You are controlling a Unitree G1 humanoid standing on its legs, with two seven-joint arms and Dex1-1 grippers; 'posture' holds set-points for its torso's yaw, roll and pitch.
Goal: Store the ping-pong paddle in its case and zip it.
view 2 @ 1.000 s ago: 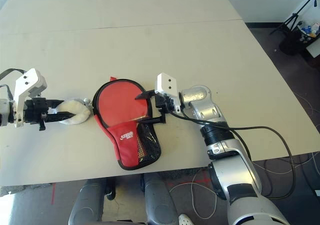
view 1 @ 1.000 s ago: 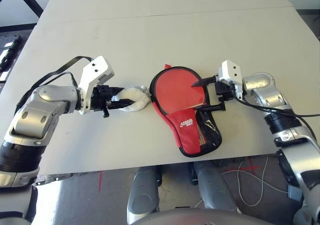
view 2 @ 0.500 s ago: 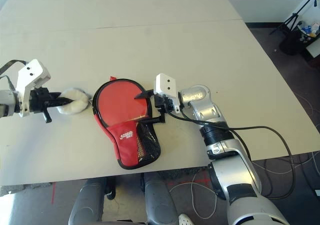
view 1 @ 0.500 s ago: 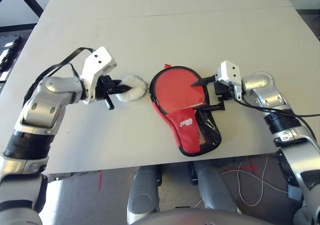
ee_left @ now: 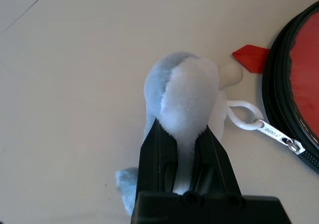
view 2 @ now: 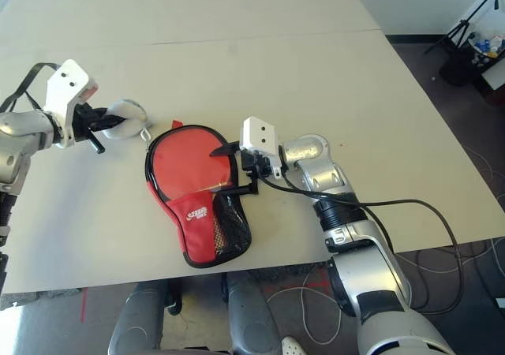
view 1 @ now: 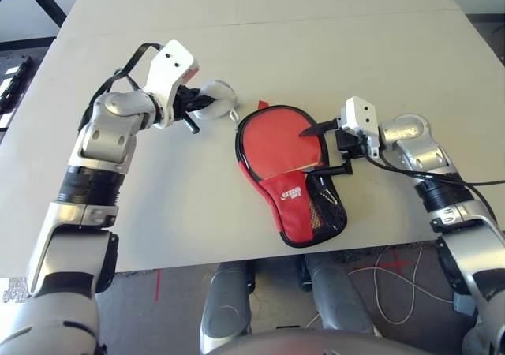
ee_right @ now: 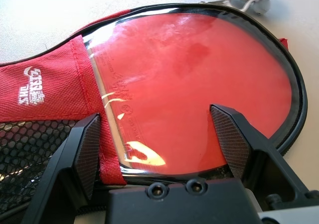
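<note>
On our left, the left gripper (ee_left: 185, 149) has its jaws pinched on the white fluffy charm (ee_left: 187, 92), which hangs by a small white loop (ee_left: 242, 115) from the zipper pull (ee_left: 281, 138) at the rim of the case (view 1: 304, 205). The risk we see first lies here: the charm is soft and the loop thin, so a pull that is not in line with the zipper track could slip the fluff out of the pinch, or strain the loop, instead of running the slider. Moving to the middle, the case lies flat on the table (view 1: 237, 47) with the ping-pong paddle (ee_right: 192, 79) inside it, its red face uncovered and the round flap not yet closed over it. We judge that a sideways tug on the charm could drag the whole case across the table instead of zipping it. On our right, the right gripper (ee_right: 162, 137) has its jaws spread wide at the case's edge, over the paddle face without clamping anything. With no firm hold there, nothing anchors the case against the pull, and a finger over the rim could block the zipper's path.
</note>
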